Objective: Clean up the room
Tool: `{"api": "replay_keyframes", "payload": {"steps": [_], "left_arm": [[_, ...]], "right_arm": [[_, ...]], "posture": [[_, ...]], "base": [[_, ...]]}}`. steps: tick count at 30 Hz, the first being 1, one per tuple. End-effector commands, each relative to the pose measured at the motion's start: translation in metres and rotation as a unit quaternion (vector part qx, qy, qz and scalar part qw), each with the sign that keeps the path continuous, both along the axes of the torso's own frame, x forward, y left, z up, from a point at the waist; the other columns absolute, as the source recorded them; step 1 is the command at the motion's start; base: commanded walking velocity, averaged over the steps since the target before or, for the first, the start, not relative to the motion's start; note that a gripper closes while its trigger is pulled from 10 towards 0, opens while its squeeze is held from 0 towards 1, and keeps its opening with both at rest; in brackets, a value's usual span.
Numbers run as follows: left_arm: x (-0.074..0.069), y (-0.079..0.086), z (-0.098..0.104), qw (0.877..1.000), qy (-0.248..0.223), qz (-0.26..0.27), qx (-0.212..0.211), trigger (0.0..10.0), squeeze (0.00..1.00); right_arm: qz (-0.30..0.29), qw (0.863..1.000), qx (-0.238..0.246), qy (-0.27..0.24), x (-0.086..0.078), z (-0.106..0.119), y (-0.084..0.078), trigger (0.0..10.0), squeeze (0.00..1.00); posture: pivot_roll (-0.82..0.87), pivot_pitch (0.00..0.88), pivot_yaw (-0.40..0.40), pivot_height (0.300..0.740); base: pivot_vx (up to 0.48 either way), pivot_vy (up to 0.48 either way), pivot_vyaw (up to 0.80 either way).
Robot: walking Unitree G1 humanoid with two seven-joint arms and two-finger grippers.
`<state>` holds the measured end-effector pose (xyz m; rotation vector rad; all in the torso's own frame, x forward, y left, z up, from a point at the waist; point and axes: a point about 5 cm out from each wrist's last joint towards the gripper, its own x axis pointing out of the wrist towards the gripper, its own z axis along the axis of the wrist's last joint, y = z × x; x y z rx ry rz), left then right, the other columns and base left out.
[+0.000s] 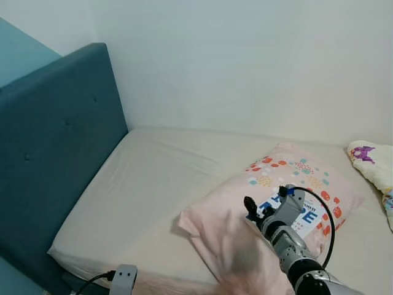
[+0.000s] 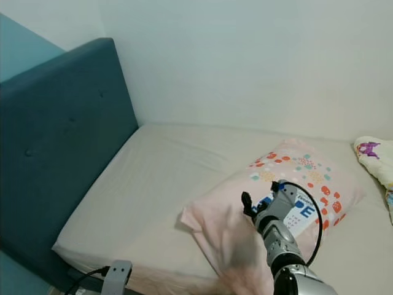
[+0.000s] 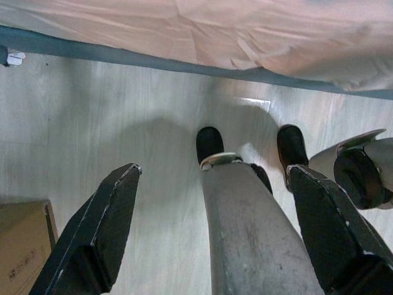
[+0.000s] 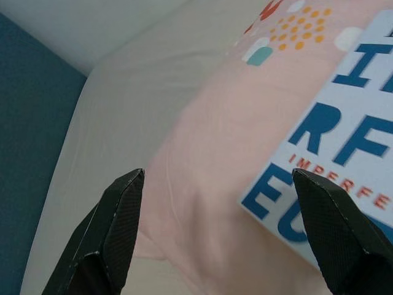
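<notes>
Pink pillow [image 1: 270,209] on bed [image 1: 153,184], right pincer [image 1: 250,209] over it

A teal upholstered headboard [image 1: 58,147] with tufted buttons stands along the left side of the bed, against a plain white wall [image 1: 245,61]. Pale wood-grain flooring [image 3: 92,129] runs beneath the bed's dark frame edge [image 3: 123,55]. A brown cardboard box [image 3: 21,246] sits on that floor, near the bed. A small white object [image 3: 12,58] lies by the frame; what it is cannot be told.

Bed [image 1: 141,184] w/ teal headboard [image 1: 55,141]: pink pillow [image 1: 258,215] on sheet, printed blanket [image 1: 371,163] at far edge.
</notes>
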<state>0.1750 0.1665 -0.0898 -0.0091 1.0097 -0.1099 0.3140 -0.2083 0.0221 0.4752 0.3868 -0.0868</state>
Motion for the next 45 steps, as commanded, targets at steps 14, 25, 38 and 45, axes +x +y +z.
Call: {"api": "replay_keyframes", "payload": {"steps": [14,25,38,45], "left_arm": [[0.000,-0.001,0.000,1.000,0.006,-0.006,-0.001,10.0,0.00],[-0.002,0.000,-0.001,1.000,0.006,-0.018,0.006,10.0,0.00],[-0.003,0.001,-0.001,1.000,0.004,-0.014,0.006,10.0,0.00],[-0.005,0.001,-0.002,1.000,0.005,-0.017,0.008,10.0,0.00]], "right_arm": [[-0.051,0.997,-0.024,0.059,-0.012,-0.012,-0.014,10.0,0.00],[-0.066,0.995,-0.024,0.067,-0.015,-0.015,-0.018,10.0,0.00],[-0.058,0.990,-0.025,0.122,-0.028,-0.031,-0.011,10.0,0.00],[-0.058,0.988,-0.011,0.139,-0.033,-0.037,-0.008,10.0,0.00]], "posture": [[-0.17,0.000,-0.003,0.740],[-0.17,0.000,-0.003,0.740],[-0.16,0.000,0.001,0.740],[-0.16,0.000,0.003,0.740]], "base": [[0.000,-0.191,0.00],[0.000,-0.215,0.00],[0.000,-0.085,0.00],[0.000,0.000,0.00]]}}
